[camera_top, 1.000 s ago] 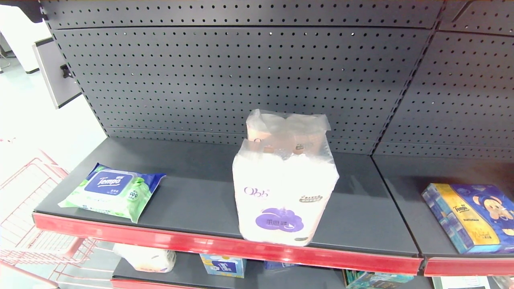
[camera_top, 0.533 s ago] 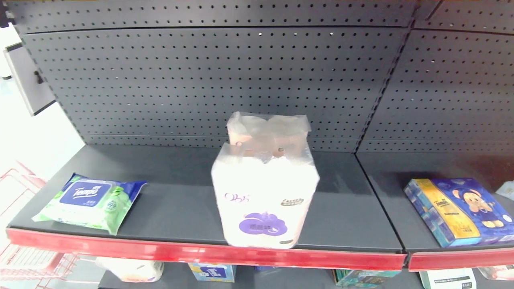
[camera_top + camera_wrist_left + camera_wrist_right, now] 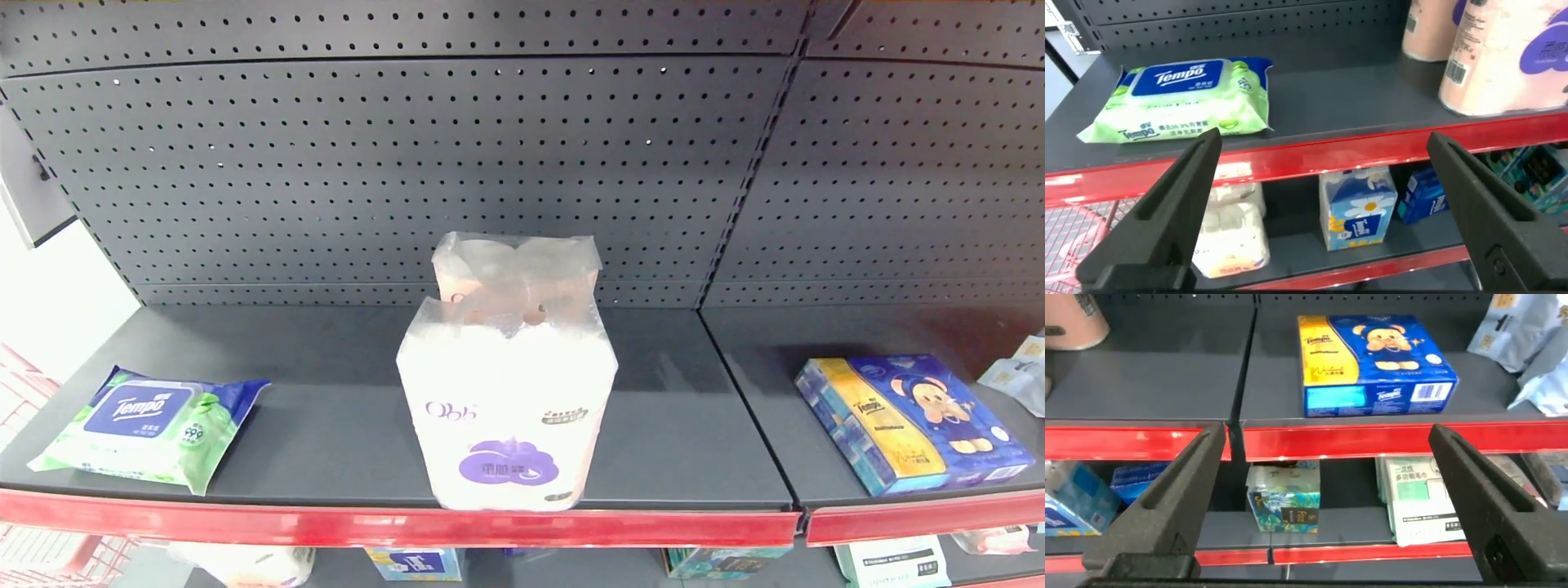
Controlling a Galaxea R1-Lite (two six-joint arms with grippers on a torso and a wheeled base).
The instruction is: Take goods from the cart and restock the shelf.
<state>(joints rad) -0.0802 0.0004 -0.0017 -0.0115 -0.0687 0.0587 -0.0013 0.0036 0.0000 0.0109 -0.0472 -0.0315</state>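
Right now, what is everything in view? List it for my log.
Shelf: one, dark grey, red front edge, ahead.
Wet wipes pack: one, green and blue, shelf left.
Toilet roll packs: two, pale with purple print, shelf centre, one behind the other.
Tissue pack: one, blue and yellow, right bay.
Packets: count unclear, pale, far right.
Lower-shelf goods: several, mixed colours, below.
Cart: one, red wire, far left.
Left claw: one, black, open.
Right claw: one, black, open.

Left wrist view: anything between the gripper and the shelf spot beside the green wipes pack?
Nothing visible does. The left gripper, jaws open, faces the dark shelf between the green plastic wipes pack and the pale toilet-roll packs.
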